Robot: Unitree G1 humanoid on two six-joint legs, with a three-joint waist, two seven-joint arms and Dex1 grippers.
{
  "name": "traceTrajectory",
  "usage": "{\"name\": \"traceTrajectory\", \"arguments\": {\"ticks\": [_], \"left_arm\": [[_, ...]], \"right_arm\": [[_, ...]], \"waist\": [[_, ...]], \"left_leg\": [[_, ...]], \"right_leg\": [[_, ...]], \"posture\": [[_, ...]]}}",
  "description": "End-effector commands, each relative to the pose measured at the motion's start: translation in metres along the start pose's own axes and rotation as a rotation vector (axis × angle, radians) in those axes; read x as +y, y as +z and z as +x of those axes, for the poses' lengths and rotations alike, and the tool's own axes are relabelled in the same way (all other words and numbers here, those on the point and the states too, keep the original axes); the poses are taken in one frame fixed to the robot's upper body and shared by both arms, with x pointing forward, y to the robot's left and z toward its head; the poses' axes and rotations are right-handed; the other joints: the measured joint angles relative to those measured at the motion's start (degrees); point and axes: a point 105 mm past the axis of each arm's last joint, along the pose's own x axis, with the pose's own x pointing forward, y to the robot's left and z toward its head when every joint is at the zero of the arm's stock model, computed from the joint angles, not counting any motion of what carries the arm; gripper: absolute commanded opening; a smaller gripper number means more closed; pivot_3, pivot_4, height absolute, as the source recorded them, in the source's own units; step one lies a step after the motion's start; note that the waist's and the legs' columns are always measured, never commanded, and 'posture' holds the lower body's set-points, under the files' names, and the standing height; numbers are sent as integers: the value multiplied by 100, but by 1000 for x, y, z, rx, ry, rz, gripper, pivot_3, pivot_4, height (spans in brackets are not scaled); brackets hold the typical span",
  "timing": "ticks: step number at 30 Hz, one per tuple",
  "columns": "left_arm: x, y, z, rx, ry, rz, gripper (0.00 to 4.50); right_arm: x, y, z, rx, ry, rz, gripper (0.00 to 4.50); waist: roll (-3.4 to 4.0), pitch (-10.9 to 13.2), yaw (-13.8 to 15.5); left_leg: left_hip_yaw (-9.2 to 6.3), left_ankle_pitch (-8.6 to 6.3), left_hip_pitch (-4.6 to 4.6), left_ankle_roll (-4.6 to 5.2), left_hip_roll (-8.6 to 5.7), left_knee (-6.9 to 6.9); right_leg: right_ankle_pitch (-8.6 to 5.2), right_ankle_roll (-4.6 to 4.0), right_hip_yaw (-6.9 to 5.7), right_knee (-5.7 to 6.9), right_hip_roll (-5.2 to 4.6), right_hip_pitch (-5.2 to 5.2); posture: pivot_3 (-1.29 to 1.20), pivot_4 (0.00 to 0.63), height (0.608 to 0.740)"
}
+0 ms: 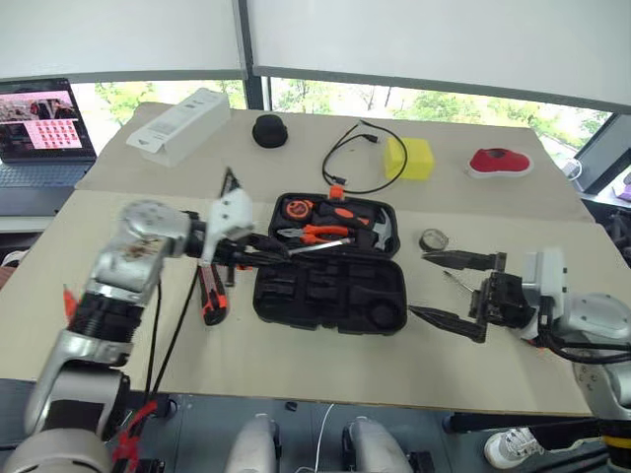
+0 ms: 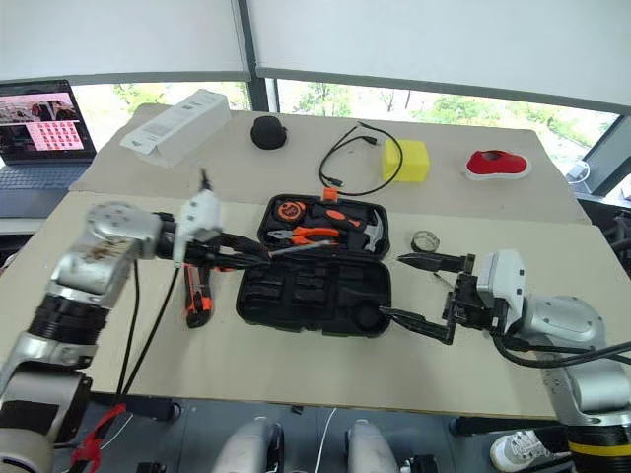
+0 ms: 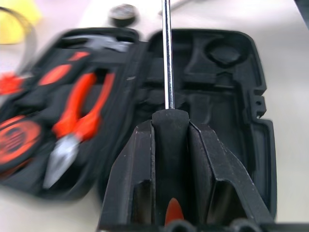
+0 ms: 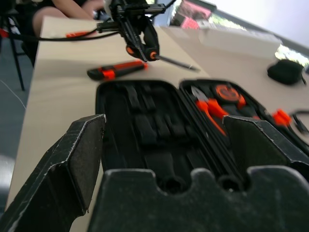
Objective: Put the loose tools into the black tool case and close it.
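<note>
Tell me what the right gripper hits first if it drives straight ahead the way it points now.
Probably the open black tool case: the open right gripper points at its empty slotted half, with bare table between. Height is unclear, so it might skim above.

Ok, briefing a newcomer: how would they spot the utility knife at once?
Find the open black tool case mid-table. The utility knife lies on the table just off the case's left end, beneath the left gripper. It is a flat orange-and-black body without a steel shaft.
</note>
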Motion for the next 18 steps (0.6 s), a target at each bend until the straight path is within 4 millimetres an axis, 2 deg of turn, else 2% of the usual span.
{"name": "traceTrajectory", "arguments": {"ticks": [1, 6, 10, 18], "left_arm": [[15, -2, 14, 96, 51, 92, 555], [31, -17, 34, 203, 72, 203, 555], [38, -20, 44, 240, 65, 272, 555], [30, -17, 62, 203, -17, 302, 555]], "right_arm": [[-10, 6, -8, 42, -34, -45, 4500], [-17, 3, -13, 83, -66, -51, 4500], [-17, 3, -11, 84, -70, -48, 4500], [-10, 2, -11, 82, -91, -25, 4500]], "waist": [[0, 0, -10], [1, 1, -5], [1, 1, 36], [2, 0, 70]], "left_leg": [[-1, 0, -1, 0, 0, 5], [-3, -3, -10, 5, -1, 13], [-3, -7, -25, 12, -5, 28], [-4, -7, -26, 13, -9, 32]], "right_leg": [[0, 1, 0, 0, 1, 1], [1, 3, 3, -1, 2, -3], [6, 13, 2, -7, -3, -6], [8, 18, 1, -8, -7, -1]], "posture": [[0, 150, 740], [0, 150, 740], [0, 150, 740], [0, 150, 740]]}}
